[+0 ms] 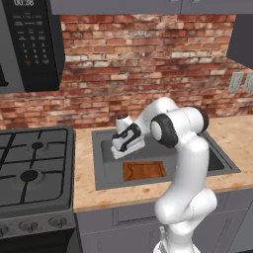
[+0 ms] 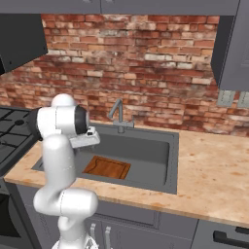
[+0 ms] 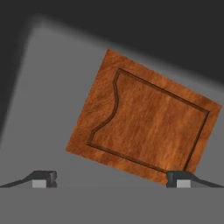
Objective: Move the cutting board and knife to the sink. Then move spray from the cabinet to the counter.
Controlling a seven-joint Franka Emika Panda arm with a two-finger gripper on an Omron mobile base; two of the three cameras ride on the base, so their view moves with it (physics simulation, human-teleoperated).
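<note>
One board lies in the sink (image 1: 227,165): the cutting board (image 1: 144,171), reddish-brown with a groove round its edge, sits flat on the dark grey basin floor, toward the front wall and nearer the stove side. From the right base view the same board (image 2: 107,168) rests below the silver faucet (image 2: 118,115), which stands at the back rim against the brick wall (image 2: 146,63).

The white arm (image 1: 185,168) bends over the front of the tabletop (image 1: 84,178), its hand reaching down into the basin above the board. The pincer (image 3: 110,179) hangs over the board with nothing between its tips; the two dark fingertips (image 3: 43,178) stand wide apart, one over bare grey sink floor, the other just at the board's edge. Seen from the hand, the board (image 3: 144,120) lies skewed, one corner pointing toward the shadowed basin wall.

To the left of the sink sits the black gas stove (image 1: 34,163), with a dark microwave (image 1: 29,44) hanging above it. I cannot make out a knife anywhere.
</note>
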